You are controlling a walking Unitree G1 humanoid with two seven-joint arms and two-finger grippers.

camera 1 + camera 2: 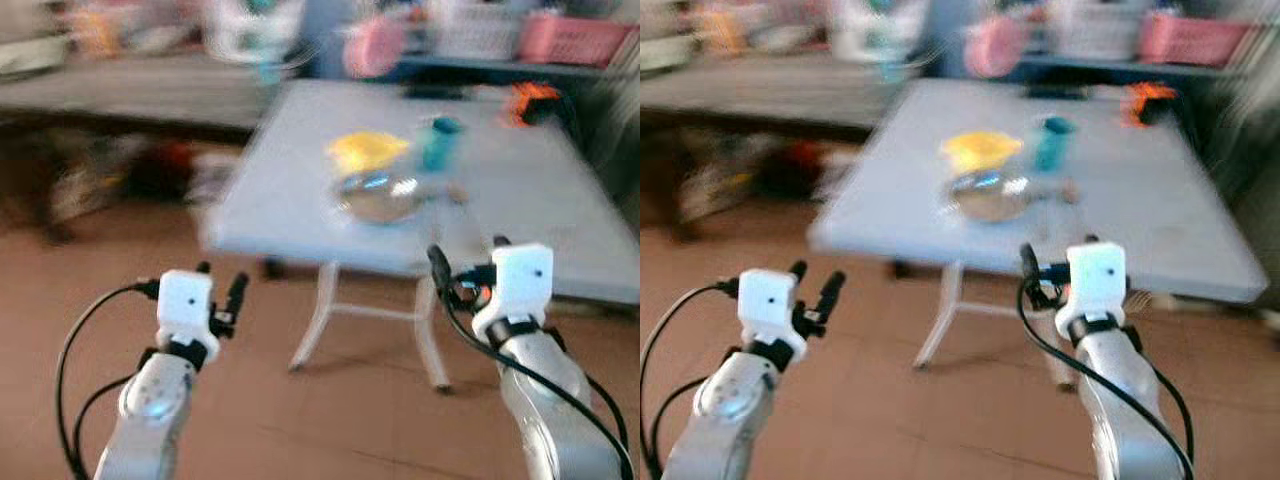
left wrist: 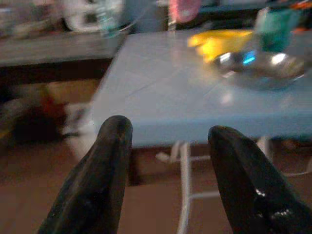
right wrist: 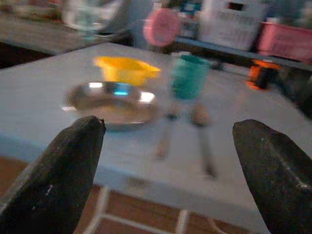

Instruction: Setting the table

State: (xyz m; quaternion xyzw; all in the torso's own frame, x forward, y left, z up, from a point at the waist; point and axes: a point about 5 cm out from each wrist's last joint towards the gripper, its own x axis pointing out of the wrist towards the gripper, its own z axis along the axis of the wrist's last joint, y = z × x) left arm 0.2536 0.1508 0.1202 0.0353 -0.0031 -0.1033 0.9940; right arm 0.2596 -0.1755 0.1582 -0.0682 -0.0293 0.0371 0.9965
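- The pale blue-grey folding bench (image 1: 300, 190) on white metal legs stands on the brown tiled floor (image 1: 260, 400); it fills the 12 o'clock half of the blurred head views.
- At 12 o'clock beyond the bench, a shelf carries pink plastic baskets (image 1: 575, 38) and a white crate (image 3: 234, 22); the detail is too blurred to tell.
- The right gripper (image 1: 468, 262), a white block on a silver arm, is raised at 4 o'clock just before the near bench edge. Its jaws stand wide apart, released, holding nothing.
- The left gripper (image 1: 222, 285) hangs at 8 o'clock over the floor, short of the bench. Its jaws are also parted and empty.
- A shallow shiny round metal plate (image 1: 378, 195) lies near the bench middle.
- A yellow plastic bowl (image 1: 365, 150) sits at 11 o'clock of the plate, just beside it.
- A teal plastic cup (image 1: 438, 142) stands upright at 1 o'clock of the plate.
- Two slim utensils (image 3: 187, 131) lie at 3 o'clock of the plate, in front of the cup; their kind is too blurred to tell.
- A small orange and black object (image 1: 530, 102) rests toward the far bench corner at 2 o'clock.
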